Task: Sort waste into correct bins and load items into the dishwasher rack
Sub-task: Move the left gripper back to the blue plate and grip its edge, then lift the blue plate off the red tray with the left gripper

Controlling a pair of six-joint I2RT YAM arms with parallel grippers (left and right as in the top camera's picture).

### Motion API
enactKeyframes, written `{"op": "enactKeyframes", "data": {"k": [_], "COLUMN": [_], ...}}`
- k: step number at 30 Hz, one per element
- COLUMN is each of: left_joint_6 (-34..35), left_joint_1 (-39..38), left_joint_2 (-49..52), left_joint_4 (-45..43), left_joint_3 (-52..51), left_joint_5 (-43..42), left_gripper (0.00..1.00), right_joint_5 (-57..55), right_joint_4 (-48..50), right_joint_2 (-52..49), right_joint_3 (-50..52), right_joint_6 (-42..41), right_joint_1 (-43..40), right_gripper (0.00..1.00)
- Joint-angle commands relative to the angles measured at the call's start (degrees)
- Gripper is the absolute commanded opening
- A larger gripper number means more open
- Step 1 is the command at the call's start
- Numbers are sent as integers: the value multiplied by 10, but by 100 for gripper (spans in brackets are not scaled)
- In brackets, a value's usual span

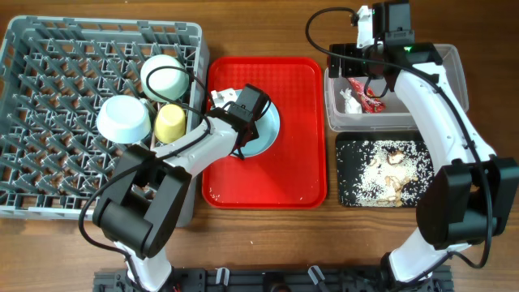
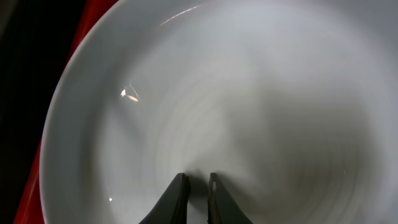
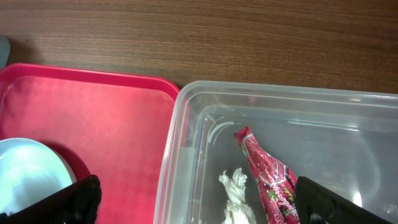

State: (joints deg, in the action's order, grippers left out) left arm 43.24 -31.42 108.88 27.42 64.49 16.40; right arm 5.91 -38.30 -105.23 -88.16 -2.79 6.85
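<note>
Overhead view: two arms work at a brown table (image 1: 268, 235) — one on each side.
Left gripper (image 2: 197, 186): its fingers are almost together, with just a thin gap. They sit over the inside of the pale blue plate (image 1: 270, 134) and do not pinch its edge.
Pale blue plate: on the red tray (image 1: 292, 162), in the middle of the table.
Right gripper (image 3: 199, 202): its fingers are spread wide apart and hold nothing. It hangs over the left wall of the clear tub (image 1: 381, 120).
Clear tub: the red wrapper (image 3: 267, 171) and the white paper scrap (image 3: 235, 190) lie inside, just beside each other.
Black tray (image 1: 347, 150): just below the tub in the overhead view, with rice crumbs (image 1: 373, 174) spread over it.
Grey rack (image 1: 57, 122): on the left — a pale bowl (image 1: 166, 75), a second pale bowl (image 1: 124, 119) and a yellow cup (image 1: 170, 123) are in it, near its right side.
</note>
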Motion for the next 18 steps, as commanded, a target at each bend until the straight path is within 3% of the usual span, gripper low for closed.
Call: {"op": "enactKeyframes", "data": {"k": [1, 6, 8, 14, 18], "left_joint_6": [2, -82, -101, -101, -126], "left_joint_1": [0, -1, -10, -58, -103], "left_joint_2": [6, 5, 5, 6, 6], "left_joint_4": [-12, -77, -89, -86, -93], "left_joint_3": [-1, -1, -1, -1, -1], "left_joint_5": [-51, -263, -299, -307, -320], "left_gripper": [13, 35, 36, 21, 21], "right_joint_5": [-5, -5, -5, -5, -5], "right_joint_4": [1, 1, 1, 1, 1], "right_joint_2": [-4, -4, -4, -4, -4], "right_joint_3": [-2, -2, -2, -2, -2], "right_joint_6": [-4, -3, -3, -3, -4], "right_joint_1": [2, 2, 2, 2, 2], "right_gripper": [100, 100, 99, 100, 100]}}
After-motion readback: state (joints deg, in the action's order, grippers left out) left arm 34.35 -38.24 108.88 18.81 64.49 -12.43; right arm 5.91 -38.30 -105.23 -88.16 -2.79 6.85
